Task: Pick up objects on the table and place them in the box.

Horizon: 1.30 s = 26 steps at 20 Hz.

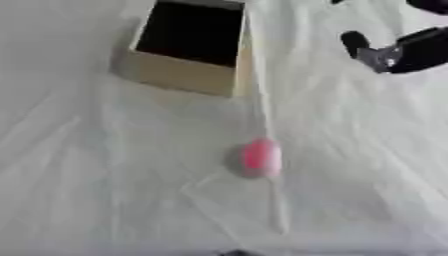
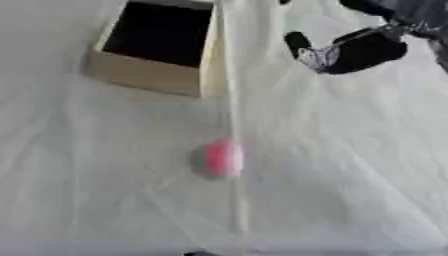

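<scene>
I have one pink object left out on the white-covered tabletop, an oval lying with its long axis running toward and away from me. It sits on the near side of the box, well apart from it and a little to the right of the box's right wall. A long crease in the cloth runs past the box's right edge and straight down through the pink object.

My right hand is the only one I can see, up in the far right corner, level with the box and off to its right. From that hand the pink object lies toward me and to the left, with open cloth between them. The hand holds nothing. I can make out a dark thumb or finger sticking up at its left side, but I cannot tell whether the fingers are spread or curled. My left hand is in neither view.

The box is open at the top, dark inside, and I see nothing in it from here.

My reading is that the right hand has to make the pick: come back toward me and left, down over the pink object, and close across its short width. The carry to the box is then away from me and slightly left.
</scene>
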### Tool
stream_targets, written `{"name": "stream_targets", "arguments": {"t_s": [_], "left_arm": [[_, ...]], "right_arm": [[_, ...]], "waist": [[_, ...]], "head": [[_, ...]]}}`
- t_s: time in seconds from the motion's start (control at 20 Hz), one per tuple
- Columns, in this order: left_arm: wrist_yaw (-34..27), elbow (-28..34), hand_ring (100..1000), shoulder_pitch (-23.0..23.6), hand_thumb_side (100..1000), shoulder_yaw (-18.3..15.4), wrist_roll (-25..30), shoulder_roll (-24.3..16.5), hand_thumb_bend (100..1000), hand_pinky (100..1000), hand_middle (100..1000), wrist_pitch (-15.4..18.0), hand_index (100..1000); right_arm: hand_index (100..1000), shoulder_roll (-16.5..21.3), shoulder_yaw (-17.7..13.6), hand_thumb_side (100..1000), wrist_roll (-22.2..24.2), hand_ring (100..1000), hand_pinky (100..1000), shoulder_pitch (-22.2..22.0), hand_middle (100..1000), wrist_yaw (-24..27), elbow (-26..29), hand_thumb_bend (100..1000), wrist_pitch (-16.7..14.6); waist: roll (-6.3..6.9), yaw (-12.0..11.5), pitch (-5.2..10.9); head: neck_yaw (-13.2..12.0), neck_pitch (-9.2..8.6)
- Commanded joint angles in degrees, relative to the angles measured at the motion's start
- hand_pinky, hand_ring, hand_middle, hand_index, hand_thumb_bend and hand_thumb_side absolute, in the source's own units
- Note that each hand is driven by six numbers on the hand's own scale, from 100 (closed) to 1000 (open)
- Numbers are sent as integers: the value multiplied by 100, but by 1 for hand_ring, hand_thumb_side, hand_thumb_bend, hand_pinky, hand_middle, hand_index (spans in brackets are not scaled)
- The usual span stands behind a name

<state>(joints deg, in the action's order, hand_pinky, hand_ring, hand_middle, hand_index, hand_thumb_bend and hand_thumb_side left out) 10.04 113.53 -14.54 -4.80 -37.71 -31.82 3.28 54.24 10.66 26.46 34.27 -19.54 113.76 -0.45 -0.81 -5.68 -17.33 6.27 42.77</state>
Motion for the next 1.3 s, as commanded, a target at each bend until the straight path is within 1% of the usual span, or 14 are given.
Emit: {"name": "stream_targets", "arguments": {"t_s": [0.05,0.35,0.5,0.65,0.9,1.05,1.3], "left_arm": [[8,106,748,-22,831,-58,-10,-112,609,662,660,6,833],[1,106,748,-42,831,-40,9,-122,610,662,660,10,832],[-5,106,748,-59,831,-28,19,-123,610,662,659,13,832],[-13,106,748,-76,830,-14,35,-123,608,661,659,12,832],[-27,106,748,-91,830,0,52,-119,609,661,659,13,832],[-29,106,749,-89,830,-3,51,-113,610,661,659,12,832],[-36,106,749,-94,829,3,55,-102,608,660,659,12,832]], "right_arm": [[943,142,8,350,84,847,906,99,757,-27,83,100,-11],[944,158,364,365,483,856,907,301,769,4,83,100,18],[945,142,607,382,750,861,907,404,775,-22,83,100,62],[951,116,885,377,1042,869,913,489,784,-10,83,100,177],[949,69,1283,373,1492,881,913,602,797,-251,83,100,230],[955,37,1404,376,1656,885,912,614,802,-454,83,101,230],[967,-6,1579,398,1841,887,907,584,805,-682,83,132,183]], "waist": [[8,-11,89],[-7,-59,72],[-20,-86,51],[-32,-114,30],[-39,-144,6],[-32,-149,-16],[-32,-146,-38]], "head": [[17,40],[68,63],[92,61],[118,56],[134,64],[111,10],[111,-54]]}}
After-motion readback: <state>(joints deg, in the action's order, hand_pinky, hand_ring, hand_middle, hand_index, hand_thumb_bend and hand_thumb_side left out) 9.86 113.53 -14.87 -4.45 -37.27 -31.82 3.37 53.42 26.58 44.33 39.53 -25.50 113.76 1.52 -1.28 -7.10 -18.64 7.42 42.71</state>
